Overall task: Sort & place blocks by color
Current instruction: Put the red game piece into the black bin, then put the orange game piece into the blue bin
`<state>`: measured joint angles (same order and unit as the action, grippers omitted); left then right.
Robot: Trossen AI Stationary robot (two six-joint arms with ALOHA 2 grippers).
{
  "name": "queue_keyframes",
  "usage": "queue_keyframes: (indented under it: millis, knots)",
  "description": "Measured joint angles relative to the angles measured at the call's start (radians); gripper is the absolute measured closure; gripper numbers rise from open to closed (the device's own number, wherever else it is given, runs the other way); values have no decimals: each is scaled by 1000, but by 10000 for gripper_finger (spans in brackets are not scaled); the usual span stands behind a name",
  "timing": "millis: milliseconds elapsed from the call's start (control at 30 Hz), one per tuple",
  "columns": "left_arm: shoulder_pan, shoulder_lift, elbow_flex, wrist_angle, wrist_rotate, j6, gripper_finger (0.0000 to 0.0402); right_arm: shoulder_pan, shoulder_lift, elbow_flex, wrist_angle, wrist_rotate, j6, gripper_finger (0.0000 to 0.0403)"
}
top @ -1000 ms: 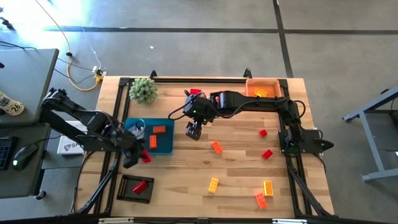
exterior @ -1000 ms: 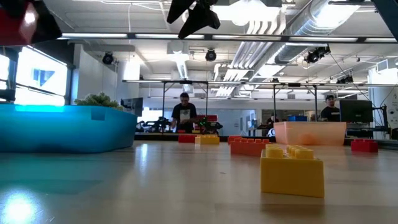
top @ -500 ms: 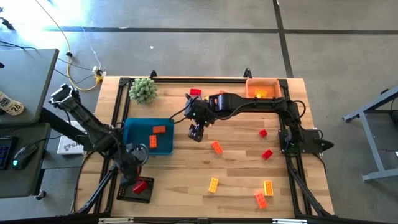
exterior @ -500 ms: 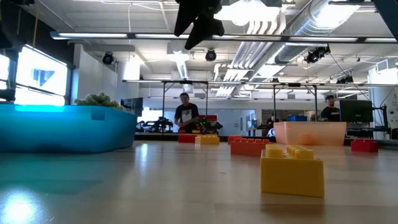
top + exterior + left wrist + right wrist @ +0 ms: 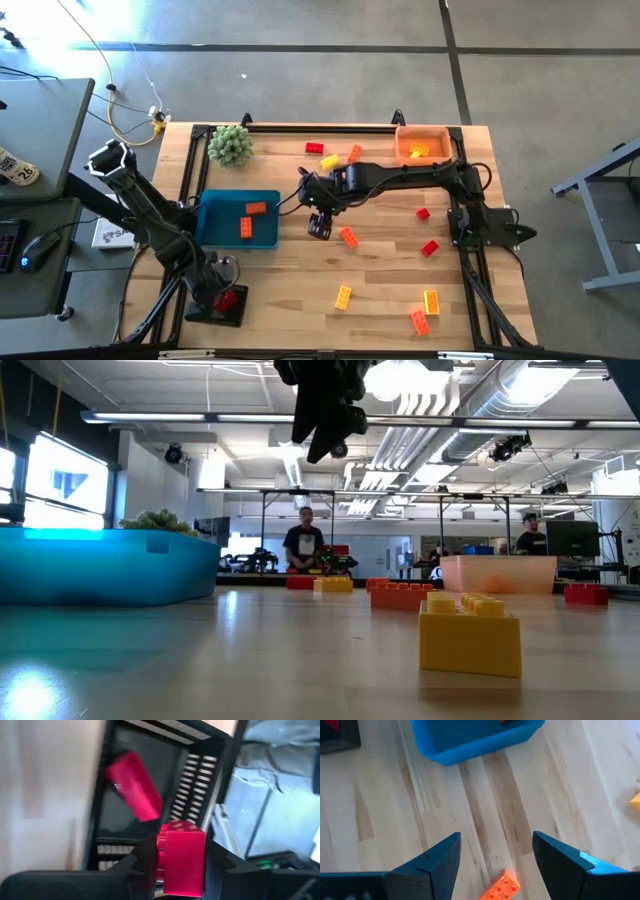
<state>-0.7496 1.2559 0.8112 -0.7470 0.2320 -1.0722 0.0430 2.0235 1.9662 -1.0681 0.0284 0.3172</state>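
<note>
Blocks: small hard plastic bricks with studs on top. I judge them light, stiff and not fragile; the smooth side walls could slip, so I take each across two flat opposite sides, low on the body, not on the studs.

Left gripper (image 5: pixel 181 865): my fingers are closed on a red block (image 5: pixel 181 857), pinched across its sides, studs showing at one end. From above, this claw (image 5: pixel 222 287) hangs over the black tray (image 5: pixel 201 310) at the table's near left corner. A second red block (image 5: pixel 133 786) already lies in that tray, tilted against its floor. The held block looks square in the grip; I expect it to drop clean once released.

Right gripper (image 5: pixel 495 857): fingers spread wide, holding nothing, touching nothing. It hovers above the table centre (image 5: pixel 319 225), just beside the blue tray (image 5: pixel 268 236), which holds two orange blocks (image 5: pixel 251 209). An orange block (image 5: pixel 503 887) lies on the wood between my fingertips' line, below them; it is my likely next pick.

Elsewhere: loose red, orange and yellow blocks are scattered over the right half of the table (image 5: pixel 380 270); an orange tray (image 5: pixel 420 133) stands at the far right corner with yellow inside. In the low view a yellow block (image 5: pixel 469 633) sits nearest the camera.
</note>
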Motion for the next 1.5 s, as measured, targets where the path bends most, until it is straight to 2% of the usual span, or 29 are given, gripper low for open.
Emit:
queue_keyframes:
  millis: [333,533,833,1033,1300,1500]
  knots:
    - [2,57,0,10,82,28,274,11,0,-1,11,0,42,169]
    - [3,50,0,12,85,31,248,10,0,-1,12,1,42,169]
    - [18,7,0,4,83,60,253,10,0,-1,-3,1,50,169]
    - [46,-71,0,3,78,63,255,11,0,-1,-80,1,184,169]
    - [127,-203,0,2,-9,136,255,25,0,-1,-218,15,400,169]
    - [227,-292,0,-4,-156,215,255,53,0,-19,-269,77,445,169]
